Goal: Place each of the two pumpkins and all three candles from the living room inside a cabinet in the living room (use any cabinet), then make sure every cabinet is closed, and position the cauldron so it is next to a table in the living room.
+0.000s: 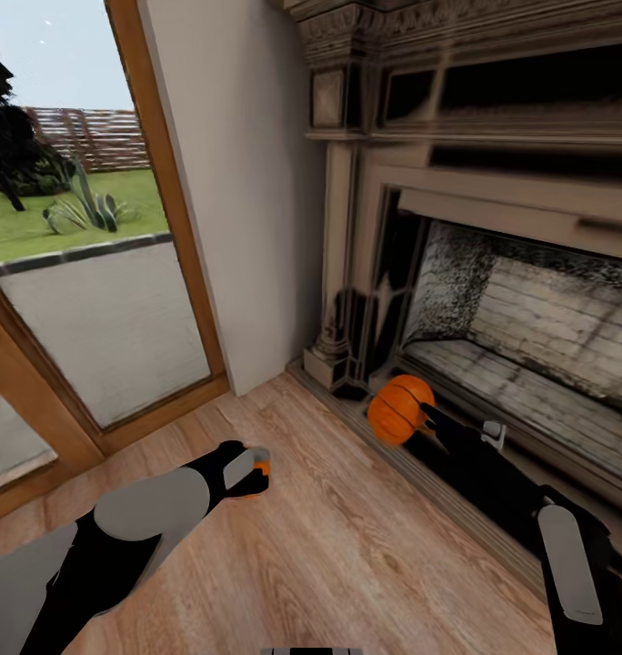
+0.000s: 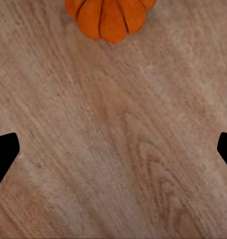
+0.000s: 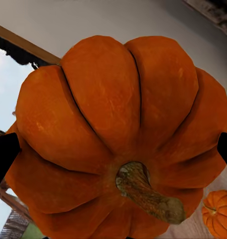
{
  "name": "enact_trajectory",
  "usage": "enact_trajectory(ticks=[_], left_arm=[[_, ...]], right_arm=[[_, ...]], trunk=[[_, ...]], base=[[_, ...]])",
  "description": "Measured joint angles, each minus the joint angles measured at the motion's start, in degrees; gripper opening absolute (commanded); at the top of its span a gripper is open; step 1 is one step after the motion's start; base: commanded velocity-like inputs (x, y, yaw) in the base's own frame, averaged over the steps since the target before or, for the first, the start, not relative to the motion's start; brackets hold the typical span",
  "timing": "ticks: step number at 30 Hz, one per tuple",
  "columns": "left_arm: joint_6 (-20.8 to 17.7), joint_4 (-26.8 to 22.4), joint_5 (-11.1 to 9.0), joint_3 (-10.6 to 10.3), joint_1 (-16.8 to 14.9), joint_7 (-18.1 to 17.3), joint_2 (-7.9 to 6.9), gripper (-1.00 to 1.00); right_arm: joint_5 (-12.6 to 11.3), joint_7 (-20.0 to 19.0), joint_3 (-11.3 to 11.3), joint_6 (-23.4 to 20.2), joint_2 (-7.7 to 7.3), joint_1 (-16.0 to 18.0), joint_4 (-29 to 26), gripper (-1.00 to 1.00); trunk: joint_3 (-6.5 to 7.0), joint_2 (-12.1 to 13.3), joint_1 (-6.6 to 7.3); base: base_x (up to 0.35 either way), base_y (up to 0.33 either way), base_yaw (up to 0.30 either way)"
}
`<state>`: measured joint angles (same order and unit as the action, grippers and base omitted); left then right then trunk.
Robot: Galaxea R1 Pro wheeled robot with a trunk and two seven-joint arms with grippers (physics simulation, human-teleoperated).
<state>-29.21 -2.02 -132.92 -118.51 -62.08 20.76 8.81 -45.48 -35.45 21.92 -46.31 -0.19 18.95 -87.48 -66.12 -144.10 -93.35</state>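
My right gripper (image 1: 413, 414) is shut on one bright orange ribbed pumpkin (image 1: 398, 409) and holds it off the floor in front of the fireplace. In the right wrist view this pumpkin (image 3: 113, 124) looms between both fingers, stem toward the camera. The second pumpkin (image 1: 262, 468) rests on the wooden floor, mostly hidden behind my left gripper (image 1: 253, 469). Seen from the left wrist, this pumpkin (image 2: 106, 17) lies just beyond the wide-apart fingers (image 2: 4, 154), and the left gripper (image 2: 113, 149) is open over bare floor. It is also in the right wrist view, as a small pumpkin (image 3: 220, 211). Candles and cabinet are out of view.
A carved stone fireplace (image 1: 493, 273) with a raised hearth edge (image 1: 456, 500) runs along the right. A white wall (image 1: 247, 182) stands behind, and a wood-framed glass door (image 1: 93, 300) to the garden is at the left. Wooden floor (image 1: 347, 555) stretches between my arms.
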Motion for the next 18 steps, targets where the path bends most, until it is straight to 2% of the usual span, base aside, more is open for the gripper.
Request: enact_trajectory(ticks=[4,10,18], left_arm=[[0.01,0.0,2.56,0.06,0.0,0.0,0.07,1.0],[0.01,0.0,2.72,0.06,0.0,-0.01,0.08,1.0],[0.01,0.0,2.79,0.06,0.0,-0.01,0.08,1.0]], right_arm=[[0.11,-0.06,-0.07,0.01,0.0,-0.01,0.04,-1.0],[0.3,0.02,-0.32,0.07,0.01,-0.01,0.19,-1.0],[0.4,-1.31,-0.39,-0.02,0.13,-0.15,1.87,-1.0]], trunk=[[0.0,0.0,0.0],[0.0,0.0,0.0],[0.0,0.0,-0.02]], base=[[0.321,0.0,0.0],[0.317,0.0,0.0],[0.201,0.0,0.0]])
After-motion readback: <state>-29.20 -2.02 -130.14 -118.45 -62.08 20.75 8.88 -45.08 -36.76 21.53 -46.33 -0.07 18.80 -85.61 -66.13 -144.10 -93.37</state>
